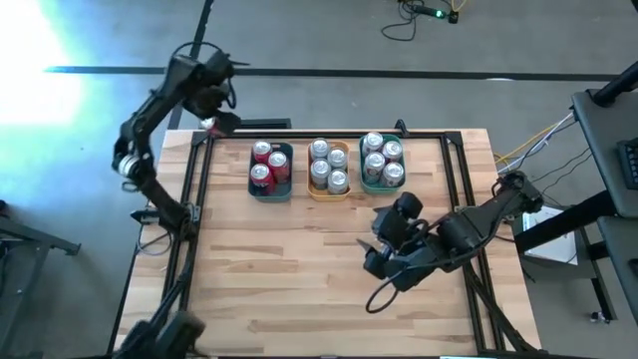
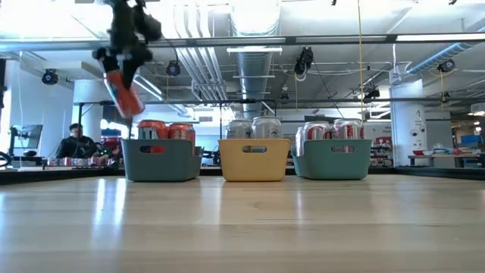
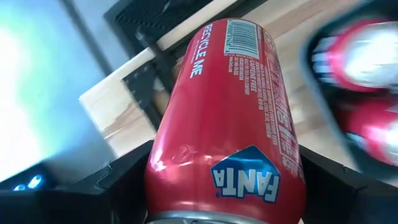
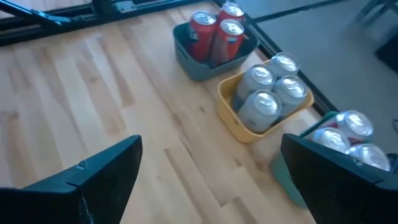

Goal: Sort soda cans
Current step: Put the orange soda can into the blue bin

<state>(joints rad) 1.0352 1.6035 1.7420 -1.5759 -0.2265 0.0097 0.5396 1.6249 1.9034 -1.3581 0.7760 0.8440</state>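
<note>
Red aluminium Fanta can (image 3: 227,118) | left gripper (image 1: 214,124) jaws clamping it above worktop's (image 1: 299,269) far-left corner | right gripper (image 4: 208,180) jaws hanging apart.

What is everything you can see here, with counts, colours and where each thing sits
Red cans in tray: three, red, in the left teal tray.
Held red can: one, red, raised near the table's far left corner.
Silver cans: four, silver-grey, in the middle tray.
Pale cans: four, pale with red marks, in the right teal tray.
Left teal tray: one, teal, far left of the row.
Yellow tray: one, yellow-orange, middle.
Right teal tray: one, teal, right.
Left tool: shut on the held red can.
Right tool: open, over bare table.
</note>
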